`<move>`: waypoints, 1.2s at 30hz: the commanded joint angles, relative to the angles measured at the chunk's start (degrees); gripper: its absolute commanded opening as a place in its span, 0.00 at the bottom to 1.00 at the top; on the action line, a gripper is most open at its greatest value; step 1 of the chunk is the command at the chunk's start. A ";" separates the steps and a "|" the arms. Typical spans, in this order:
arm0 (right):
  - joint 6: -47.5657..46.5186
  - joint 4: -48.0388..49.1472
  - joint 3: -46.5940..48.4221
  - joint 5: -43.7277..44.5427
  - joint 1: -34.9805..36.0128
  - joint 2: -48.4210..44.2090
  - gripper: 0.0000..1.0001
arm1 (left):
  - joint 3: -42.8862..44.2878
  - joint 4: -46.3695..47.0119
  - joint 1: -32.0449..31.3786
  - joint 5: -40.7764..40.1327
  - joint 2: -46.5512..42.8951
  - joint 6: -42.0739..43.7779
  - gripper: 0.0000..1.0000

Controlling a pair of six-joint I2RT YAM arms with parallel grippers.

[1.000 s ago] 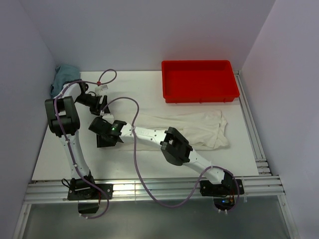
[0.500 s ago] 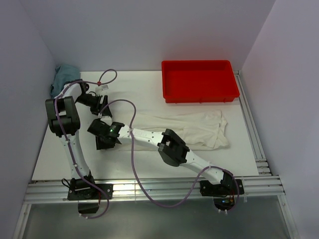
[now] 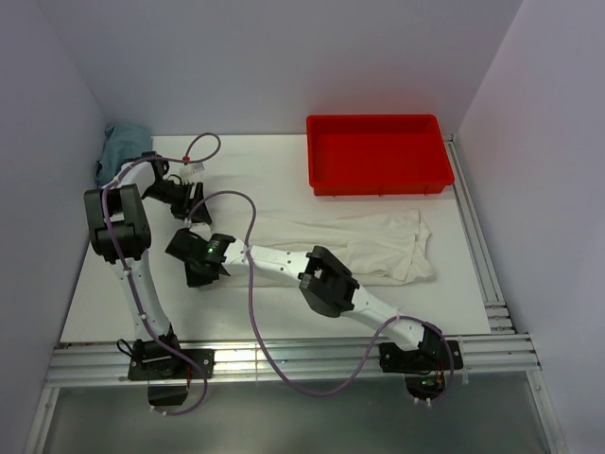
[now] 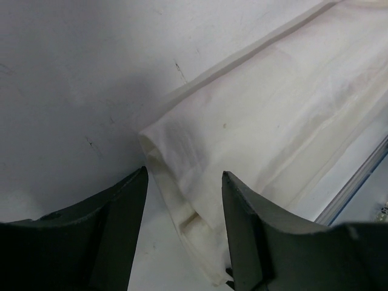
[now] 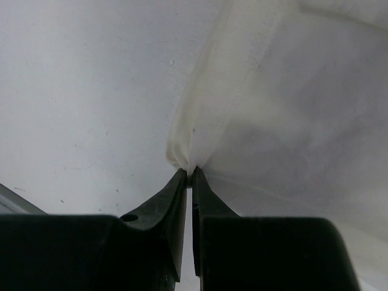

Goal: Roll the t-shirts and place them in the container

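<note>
A cream-white t-shirt lies folded into a long strip across the table, its sleeves at the right. My right gripper is at the strip's left end; in the right wrist view it is shut on a pinch of the shirt's edge. My left gripper is just behind it. In the left wrist view it is open, with the folded end of the shirt lying between its fingers. The shirt's left end is hidden under the arms in the top view.
A red tray stands at the back right. A bunched teal cloth lies in the back left corner. Metal rails run along the right edge and the front edge. Purple cables loop over the left half.
My right gripper has closed on the shirt's edge. My left wrist has hardly moved.
</note>
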 commanded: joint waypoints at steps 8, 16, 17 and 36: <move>-2.56 3.07 -7.39 -6.49 4.95 -3.37 0.09 | -9.67 6.78 0.54 -5.08 -9.53 -2.78 0.56; 0.60 11.32 -13.72 -6.05 3.89 -8.28 0.09 | -7.92 5.20 1.68 -5.61 -11.56 -2.78 0.47; 0.96 12.21 -14.60 -5.70 3.37 -9.08 0.09 | -7.48 5.03 1.68 -5.61 -11.56 -2.78 0.45; 5.96 25.40 -23.65 -6.76 0.11 -17.35 0.08 | -4.22 5.63 0.28 -12.11 -12.43 -4.89 0.50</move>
